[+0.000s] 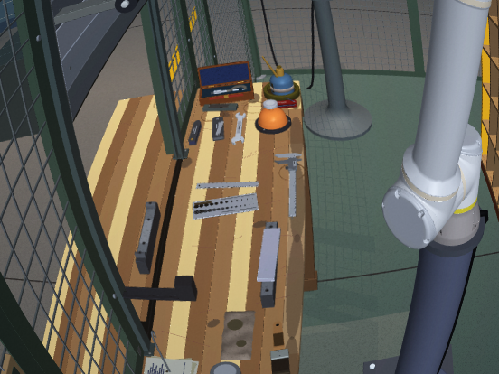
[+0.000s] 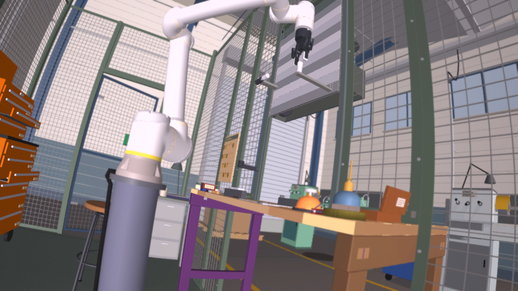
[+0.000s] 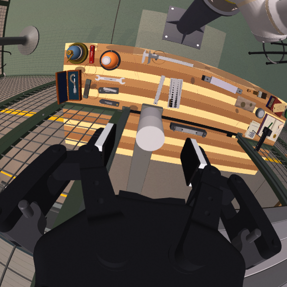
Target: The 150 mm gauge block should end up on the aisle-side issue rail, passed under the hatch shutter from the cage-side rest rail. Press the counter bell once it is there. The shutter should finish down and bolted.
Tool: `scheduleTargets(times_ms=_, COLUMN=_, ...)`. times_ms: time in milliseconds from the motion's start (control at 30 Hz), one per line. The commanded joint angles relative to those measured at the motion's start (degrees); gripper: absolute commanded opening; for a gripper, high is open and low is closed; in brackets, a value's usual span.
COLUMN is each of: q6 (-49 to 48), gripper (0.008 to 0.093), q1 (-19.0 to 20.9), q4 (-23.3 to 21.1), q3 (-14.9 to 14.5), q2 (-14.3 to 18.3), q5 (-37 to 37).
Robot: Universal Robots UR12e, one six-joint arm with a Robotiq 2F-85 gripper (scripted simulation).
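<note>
High above the striped workbench, the slatted hatch shutter is raised, and my gripper stands open around its white handle knob, holding nothing. Far below, the pale 150 mm gauge block lies along the cage-side rest rail. The dark aisle-side issue rail sits empty beyond the shutter's track slot. The orange counter bell stands near the bench's far end. A second handle juts from the shutter's left side.
The robot's own column stands right of the bench. On the bench lie a drill index, a steel rule, a caliper, a spanner, an open instrument case and an oil can. Mesh cage panels border the aisle side.
</note>
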Motion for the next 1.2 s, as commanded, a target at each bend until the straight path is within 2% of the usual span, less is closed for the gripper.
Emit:
scheduleTargets(times_ms=0, q6=0.0, gripper=0.0680, q1=0.0, q4=0.2, q3=-0.4, q2=0.0, q5=0.0)
scheduleTargets(times_ms=200, q6=0.0, gripper=0.0680, q1=0.0, q4=1.2, q3=-1.5, q2=0.3, q5=0.0)
scheduleTargets(times_ms=733, q6=-0.2, gripper=0.0680, q1=-0.2, q4=1.3, q3=-1.4, q2=0.0, q5=0.0)
scheduleTargets(times_ms=900, q6=-2.7, gripper=0.0680, q1=-2.7, q4=2.1, q3=0.7, q2=-2.8, q5=0.0)
scheduleTargets(times_ms=1167, q6=-10.4, gripper=0.0680, q1=-10.5, q4=4.6, q3=5.2, q2=-9.8, q5=0.0)
